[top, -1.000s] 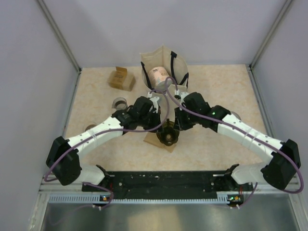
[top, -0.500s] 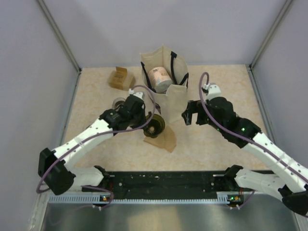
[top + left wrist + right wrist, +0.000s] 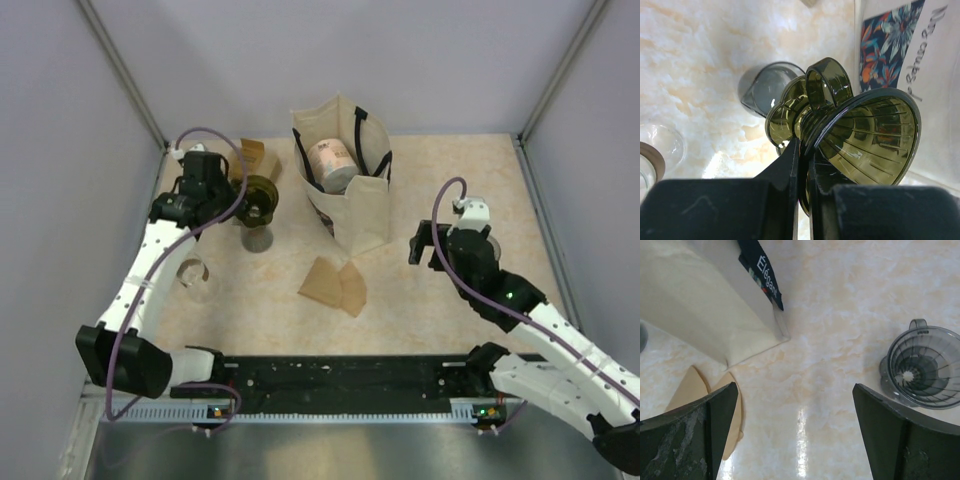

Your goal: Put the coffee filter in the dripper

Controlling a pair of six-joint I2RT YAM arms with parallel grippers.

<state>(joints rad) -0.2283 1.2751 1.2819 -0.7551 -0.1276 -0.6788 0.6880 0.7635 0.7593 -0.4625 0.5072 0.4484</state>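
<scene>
Fingers of the left pincer [image 3: 804, 152] are pressed together on the wall of the amber dripper [image 3: 865, 135], the cone's rim slotted between them. The dripper lies tipped on its side in the grip, mouth toward the printed tote bag [image 3: 900, 45], with its handle loop on the upper side in the left wrist view. Below it on the table [image 3: 690, 50] stands a grey glass vessel [image 3: 762, 90], and a clear glass [image 3: 660, 145] sits at the left edge. The right pincer [image 3: 794, 390] is spread wide, holds nothing and touches nothing, and hangs above the table.

The coffee filters [image 3: 335, 285], two brown paper pieces overlapping, lie flat on the table just in front of the bag, well apart from the dripper. Neither is in it.

Half a second ago the left pincer carried the dripper just above those filters at the middle of the table. Now it is at the far left, beside the cardboard box [image 3: 255, 155] and over the grey vessel. The right pincer has drawn back to the right and nearer the bases. The filters have not moved.

The right wrist view alone shows a clear grey dripper [image 3: 920, 367] upright on the table to the right, where the right arm blocks the top camera. Only the top view shows a cylinder [image 3: 330, 160] standing inside the bag.
</scene>
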